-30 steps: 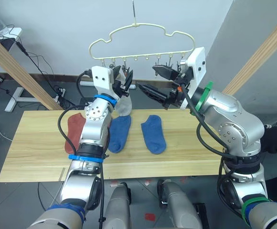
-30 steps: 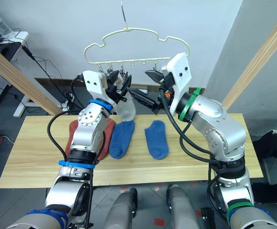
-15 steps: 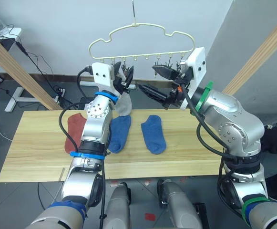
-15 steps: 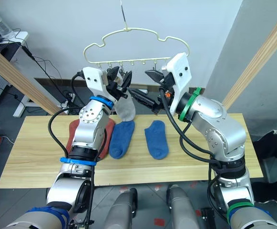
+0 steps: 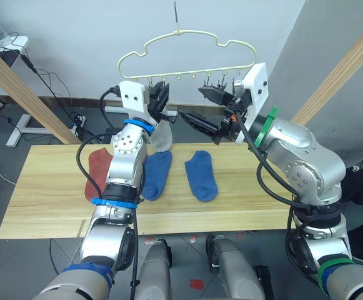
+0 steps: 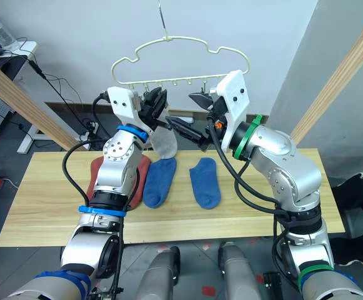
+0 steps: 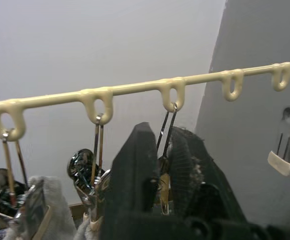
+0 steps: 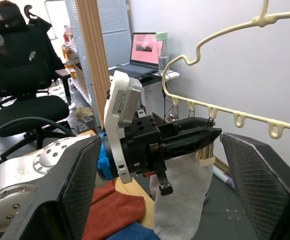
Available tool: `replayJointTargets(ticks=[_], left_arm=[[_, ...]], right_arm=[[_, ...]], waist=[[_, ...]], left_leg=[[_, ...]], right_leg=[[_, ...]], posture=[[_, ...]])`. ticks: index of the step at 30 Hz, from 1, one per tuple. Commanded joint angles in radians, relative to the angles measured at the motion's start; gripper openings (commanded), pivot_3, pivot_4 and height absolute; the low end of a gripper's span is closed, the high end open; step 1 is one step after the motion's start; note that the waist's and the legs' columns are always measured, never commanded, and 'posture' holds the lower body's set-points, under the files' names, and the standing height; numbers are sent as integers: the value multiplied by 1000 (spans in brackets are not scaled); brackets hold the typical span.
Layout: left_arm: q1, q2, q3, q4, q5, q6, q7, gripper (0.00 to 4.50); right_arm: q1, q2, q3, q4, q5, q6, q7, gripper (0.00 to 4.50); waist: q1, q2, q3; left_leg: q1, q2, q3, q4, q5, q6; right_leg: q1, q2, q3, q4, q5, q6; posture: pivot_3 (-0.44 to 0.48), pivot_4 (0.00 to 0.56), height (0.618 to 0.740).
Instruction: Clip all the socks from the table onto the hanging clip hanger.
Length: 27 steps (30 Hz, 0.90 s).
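while my left claw [image 5: 163, 100] pinches the clip on the grey sock [image 8: 177, 200], right claw [image 5: 201, 106] released, a slip could drop it.

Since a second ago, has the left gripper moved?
Yes. The left gripper has risen toward the clip hanger rail, its fingers now at a clip, while the hanger stays put.

Place: a lab or office workroom used as a robot test space.
Bench [image 5: 50, 206]: a bare plank top stood on a grey tiled floor, between slanted wooden poles [image 5: 19, 87].
Behind the bench: plain pale wall, loose cables [image 5: 50, 81] and a power strip on the floor.
Beside the bench: a black office chair [image 8: 20, 95], a white pegboard panel [image 8: 112, 30] and an open laptop [image 8: 145, 47] on a desk.
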Motion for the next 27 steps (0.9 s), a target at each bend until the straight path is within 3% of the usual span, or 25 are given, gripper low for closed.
replayJointTargets(ticks=[1,7,12,15,20,27], left_arm=[[-12,5,4,-31,3,-11,-7,10],[1,2,4,-93,-29,86,-27,10],[1,57,50,-292,-223,550,-95,10],[-8,137,90,-360,-354,869,-130,10],[-33,219,177,-373,-548,1219,-187,10],[-68,222,273,-375,-649,1380,-138,10]], right_arm=[[7,-6,-4,-34,2,-26,-2,3980],[63,-44,21,15,-42,-9,-9,3980],[119,-172,201,244,-211,-13,46,3980],[79,-107,235,423,-240,-69,68,3980],[-26,-17,323,730,-357,-204,115,3980],[-101,66,333,1017,-467,-349,104,3980]], waist=[[0,0,0],[1,0,0],[-1,0,0],[-22,0,0],[-34,0,0],[-21,0,0]], left_leg=[[0,0,0,0,0,0],[0,0,0,0,0,0],[0,0,0,1,0,0],[1,1,0,0,0,0],[4,2,0,0,0,0],[5,2,1,-1,0,0]], right_leg=[[0,0,0,0,0,0],[0,0,0,0,0,0],[0,0,0,0,0,0],[0,1,1,1,0,0],[1,4,1,2,0,0],[2,3,2,1,0,0]], posture=[[-53,303,740],[-45,299,740],[-39,299,740],[-31,297,740],[-10,303,740],[0,305,740]])
